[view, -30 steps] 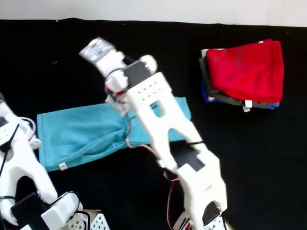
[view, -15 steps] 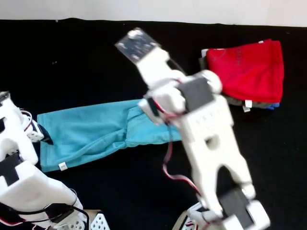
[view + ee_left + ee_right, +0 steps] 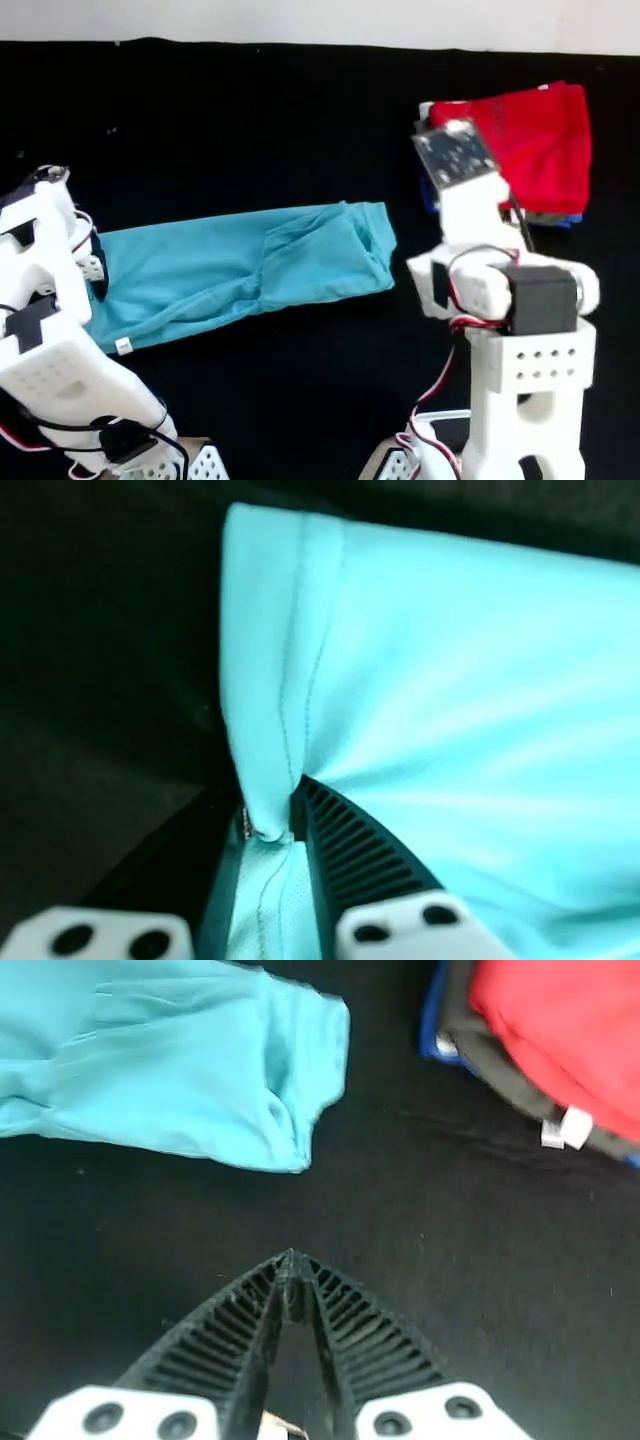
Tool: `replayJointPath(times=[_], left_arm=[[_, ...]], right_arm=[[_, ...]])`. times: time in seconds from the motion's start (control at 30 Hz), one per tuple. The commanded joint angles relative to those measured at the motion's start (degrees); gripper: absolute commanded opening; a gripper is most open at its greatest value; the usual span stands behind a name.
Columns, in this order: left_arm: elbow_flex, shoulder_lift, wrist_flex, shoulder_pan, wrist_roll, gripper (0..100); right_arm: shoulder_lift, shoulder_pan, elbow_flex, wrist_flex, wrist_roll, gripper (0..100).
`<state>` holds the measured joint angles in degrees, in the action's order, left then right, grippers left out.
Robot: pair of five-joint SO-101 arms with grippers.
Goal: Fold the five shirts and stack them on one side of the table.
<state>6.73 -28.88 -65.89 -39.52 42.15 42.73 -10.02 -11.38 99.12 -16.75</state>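
Currently, teal shirt (image 3: 240, 265): lying stretched out long and narrow on the table, loosely folded lengthwise, with wrinkles running along its middle; this garment is serving as the reference point below.
Table (image 3: 250, 110): black cloth surface, carrying the teal shirt and everything else noted.
Left gripper (image 3: 290, 820): sitting at the hem end of the teal shirt, its jaws pinching a small fold of that hem between them; the fabric is bunching up where it is clamped.
Left arm (image 3: 50, 330): standing at the hem end of the teal shirt, leaning over that edge.
Right gripper (image 3: 290, 1270): hanging over bare table just past the teal shirt's other, rounded end; its jaws are meeting at the tips and gripping nothing.
Right arm (image 3: 500, 300): standing upright beyond the rounded end of the teal shirt, apart from the fabric.
Stack (image 3: 500, 170): lying well beyond the rounded end of the teal shirt, not touching it.
Red shirt (image 3: 520, 140): lying folded as the top layer of the stack.
Dark shirt (image 3: 490, 1060): showing as an edge under the red shirt.
Blue shirt (image 3: 432, 1030): peeking out as the lowest visible layer, on the side facing the teal shirt.
Tag (image 3: 125, 347): white, sitting on the teal shirt's front edge near the hem end.
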Motion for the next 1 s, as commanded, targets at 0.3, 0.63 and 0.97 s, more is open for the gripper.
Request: replayJointPath(times=[0.3, 0.63, 0.97], left_arm=[[-33.01, -5.32, -15.82, -18.15, 12.13, 1], [-47.52, -3.56, -35.78, -10.15, 8.09, 1], [-24.84, 24.22, -35.78, 11.03, -0.35, 1]], right_arm=[[7.16, 5.85, -28.62, -14.90, -0.62, 0.9], [12.79, 5.85, -54.11, -33.45, -0.62, 0.7], [23.87, 5.93, -78.81, -52.09, -0.53, 0.7]])
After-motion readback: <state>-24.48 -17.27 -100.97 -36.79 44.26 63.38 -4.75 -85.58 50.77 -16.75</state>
